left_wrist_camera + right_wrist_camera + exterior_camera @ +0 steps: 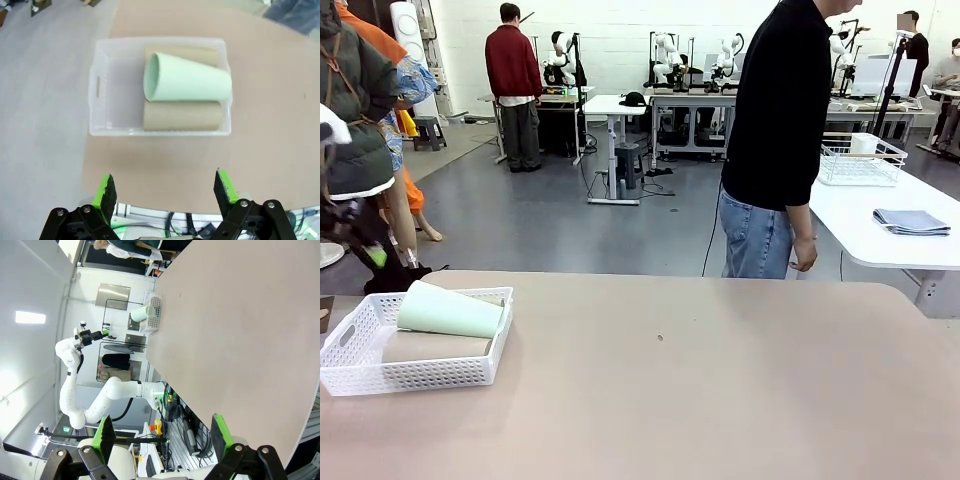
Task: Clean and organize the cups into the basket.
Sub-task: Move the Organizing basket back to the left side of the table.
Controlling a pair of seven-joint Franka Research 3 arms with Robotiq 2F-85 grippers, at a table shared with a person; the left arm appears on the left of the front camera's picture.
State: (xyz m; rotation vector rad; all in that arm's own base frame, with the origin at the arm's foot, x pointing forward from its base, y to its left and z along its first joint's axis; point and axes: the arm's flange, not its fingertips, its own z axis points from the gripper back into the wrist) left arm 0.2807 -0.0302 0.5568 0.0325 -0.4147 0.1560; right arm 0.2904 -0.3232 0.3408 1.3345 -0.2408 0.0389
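The white lattice basket (420, 378) sits at the table's far left corner. In it lie all three cups on their sides: the mint green cup (450, 310) rests on top of two taupe ones (435, 347). From above, the mint cup (187, 80) lies across the gap between one taupe cup (182, 116) and the other (200, 54), in the right part of the basket (107, 95). My left gripper (164, 179) hangs open and empty well above the basket, at the far left (382, 262). My right gripper (162, 421) is open and empty beyond the table's edge.
A person in a black shirt and jeans (775, 140) stands at the far side, hands down. Behind them another table carries a white wire basket (860, 160) and a folded grey cloth (912, 221). The tan tabletop (700, 380) spreads bare to the right of the basket.
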